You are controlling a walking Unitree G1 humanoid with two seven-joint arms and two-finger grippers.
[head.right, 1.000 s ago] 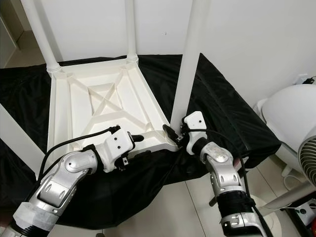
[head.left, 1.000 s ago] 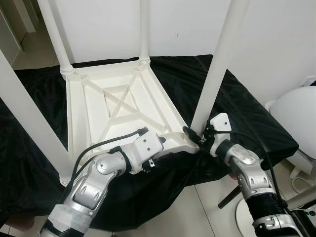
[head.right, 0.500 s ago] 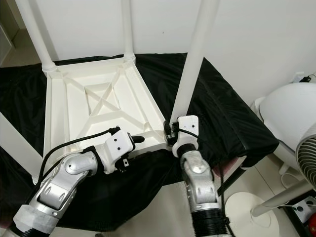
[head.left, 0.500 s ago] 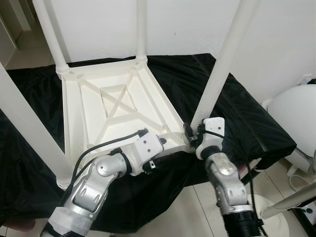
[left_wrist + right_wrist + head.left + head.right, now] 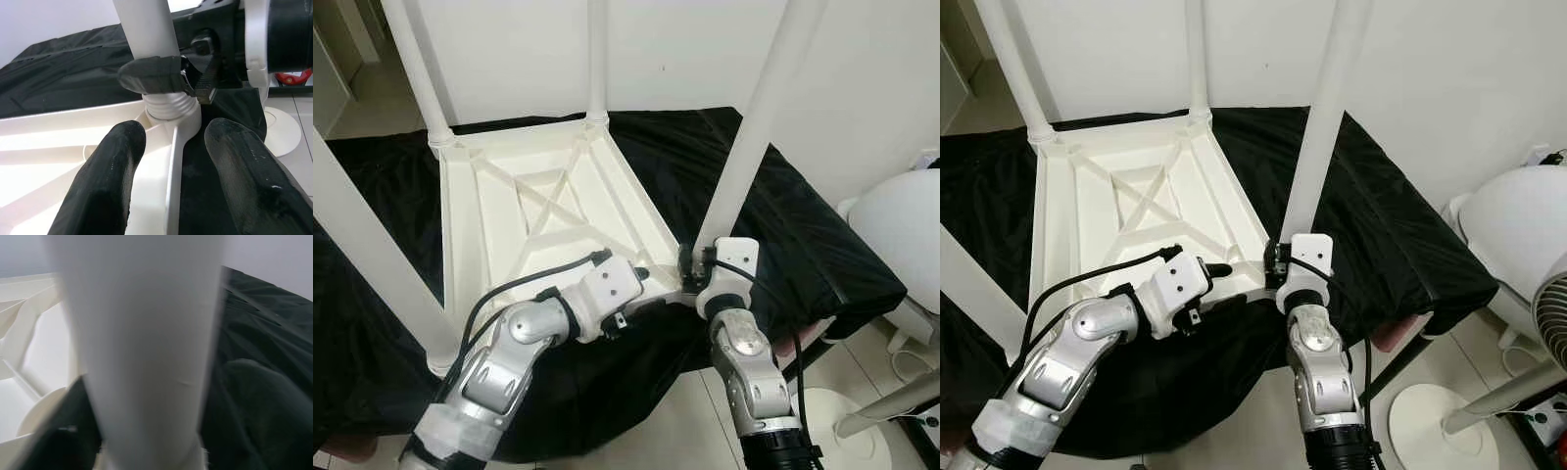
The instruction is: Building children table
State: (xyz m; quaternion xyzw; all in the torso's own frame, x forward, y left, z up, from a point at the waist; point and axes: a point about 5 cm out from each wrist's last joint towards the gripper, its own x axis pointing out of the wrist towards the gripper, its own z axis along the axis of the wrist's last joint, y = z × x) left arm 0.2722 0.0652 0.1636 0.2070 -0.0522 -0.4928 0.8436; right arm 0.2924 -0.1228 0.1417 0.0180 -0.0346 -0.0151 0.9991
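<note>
A white children's table (image 5: pixel 543 211) lies upside down on a black cloth (image 5: pixel 783 225), its legs pointing up. At the table's near edge, the left gripper (image 5: pixel 171 166) has its two black fingers (image 5: pixel 110 171) spread apart, one on each side of the rim, just short of the near right corner. At that corner a white leg (image 5: pixel 749 127) stands in its ribbed socket (image 5: pixel 168 105). The right gripper (image 5: pixel 690 262) is clamped around the base of this leg, one dark finger wrapping it just above the socket. Beyond the cloth's right edge stands a white fan (image 5: pixel 1518 245).
</note>
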